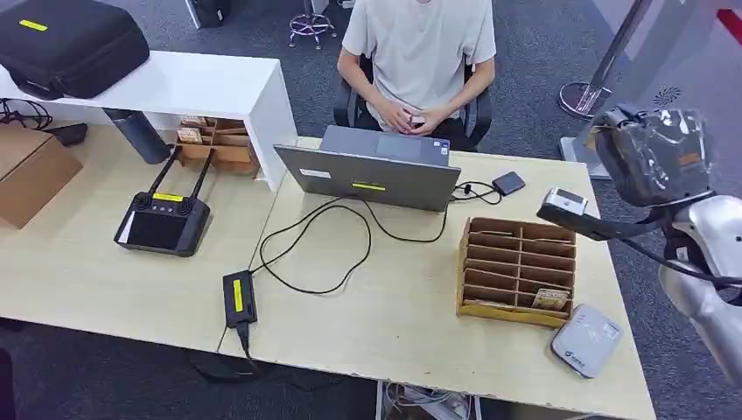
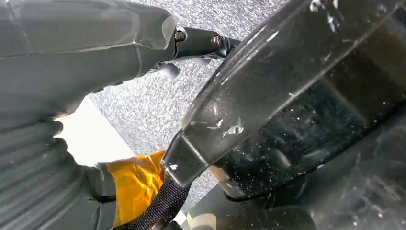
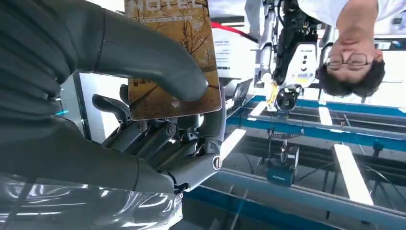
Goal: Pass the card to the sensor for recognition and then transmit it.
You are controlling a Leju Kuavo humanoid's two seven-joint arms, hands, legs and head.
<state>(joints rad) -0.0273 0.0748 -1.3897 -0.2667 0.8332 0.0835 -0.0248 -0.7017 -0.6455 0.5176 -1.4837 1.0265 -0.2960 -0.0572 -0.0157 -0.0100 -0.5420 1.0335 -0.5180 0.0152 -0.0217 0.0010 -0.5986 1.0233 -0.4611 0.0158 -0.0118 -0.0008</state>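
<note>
My right hand (image 3: pixel 95 143) is raised to the right of the table and pinches a brown and gold card (image 3: pixel 177 24) between the thumb and the darker fingers. In the head view this hand (image 1: pixel 652 153) shows as a grey plastic-wrapped shape, well above and behind the white card sensor (image 1: pixel 586 339) near the table's front right corner. My left hand (image 2: pixel 186 43) hangs low over speckled floor, its fingers stretched out with nothing in them.
A wooden card rack (image 1: pixel 516 271) with a card (image 1: pixel 549 299) in a front slot stands just left of the sensor. A laptop (image 1: pixel 367 175) with cables, a power brick (image 1: pixel 238 299) and a controller (image 1: pixel 162 223) lie further left. A person (image 1: pixel 420 52) sits across the table.
</note>
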